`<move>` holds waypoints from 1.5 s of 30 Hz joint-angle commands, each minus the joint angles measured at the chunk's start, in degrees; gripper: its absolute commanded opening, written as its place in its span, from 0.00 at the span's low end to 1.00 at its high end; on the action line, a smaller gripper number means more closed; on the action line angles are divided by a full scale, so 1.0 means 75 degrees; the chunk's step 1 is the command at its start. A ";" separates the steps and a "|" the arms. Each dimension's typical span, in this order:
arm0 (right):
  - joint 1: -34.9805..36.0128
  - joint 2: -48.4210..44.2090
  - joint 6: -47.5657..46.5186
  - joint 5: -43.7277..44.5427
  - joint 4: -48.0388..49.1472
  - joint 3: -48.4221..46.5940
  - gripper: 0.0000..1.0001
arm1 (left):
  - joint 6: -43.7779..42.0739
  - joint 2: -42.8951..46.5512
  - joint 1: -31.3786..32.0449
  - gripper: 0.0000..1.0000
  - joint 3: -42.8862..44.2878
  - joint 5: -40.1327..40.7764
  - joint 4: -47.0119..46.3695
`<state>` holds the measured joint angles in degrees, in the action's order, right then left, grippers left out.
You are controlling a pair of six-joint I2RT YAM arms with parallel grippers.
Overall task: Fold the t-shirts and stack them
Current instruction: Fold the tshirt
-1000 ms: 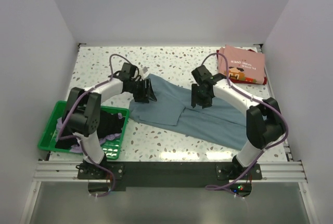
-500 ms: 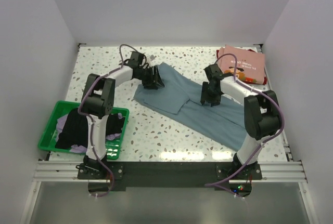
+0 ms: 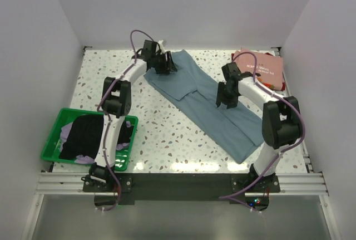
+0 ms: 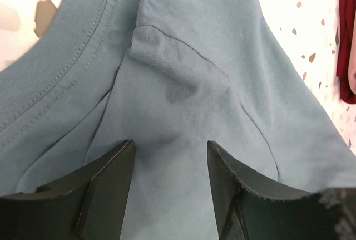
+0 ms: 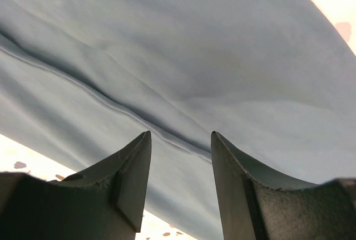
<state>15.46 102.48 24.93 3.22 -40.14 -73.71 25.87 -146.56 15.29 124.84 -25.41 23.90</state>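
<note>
The grey-blue t-shirt point(image 3: 233, 128) lies stretched in a long diagonal strip from the back centre to the front right of the table. My left gripper point(image 3: 167, 66) is at its far end, by the collar; in the left wrist view point(image 4: 169, 156) the jaws stand apart over the cloth point(image 4: 189, 73). My right gripper point(image 3: 222, 102) is over the shirt's middle; in the right wrist view point(image 5: 181, 140) the jaws stand apart above a fold point(image 5: 167, 84). A folded pink shirt point(image 3: 258, 70) lies at the back right on a dark red one point(image 3: 282, 87).
A green mesh basket point(image 3: 51, 140) at the front left holds a black shirt point(image 3: 89, 134) and a lavender one point(image 3: 67, 133). The dark red cloth's edge point(image 4: 347, 56) shows at the right of the left wrist view. White walls close in the speckled table point(image 3: 167, 134).
The left arm has moved toward the back of the table, and the grey-blue shirt has been drawn with it into a steeper diagonal.
</note>
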 commanded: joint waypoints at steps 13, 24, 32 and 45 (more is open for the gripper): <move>-0.0304 -0.0890 0.0086 0.0168 0.0242 0.1660 0.50 | -0.0320 0.1610 0.0047 0.63 -0.1350 0.0763 -0.0315; -0.0433 -0.1358 -0.0031 0.0203 0.0336 0.1953 0.51 | 0.0043 0.2667 0.0376 0.63 -0.3670 0.0295 -0.0702; -0.0550 -0.1640 -0.0113 0.0156 0.0406 0.2047 0.51 | -0.0003 0.2585 0.0387 0.64 -0.4691 0.0352 -0.0832; -0.0749 -0.0199 -0.0441 -0.0615 0.0512 0.2000 0.47 | -0.0214 0.2374 0.0364 0.64 -0.4692 0.0517 -0.0749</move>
<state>9.93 98.28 22.83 2.57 -37.74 -59.02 26.33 -126.74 18.13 91.59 -23.90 14.74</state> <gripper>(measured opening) 0.476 0.636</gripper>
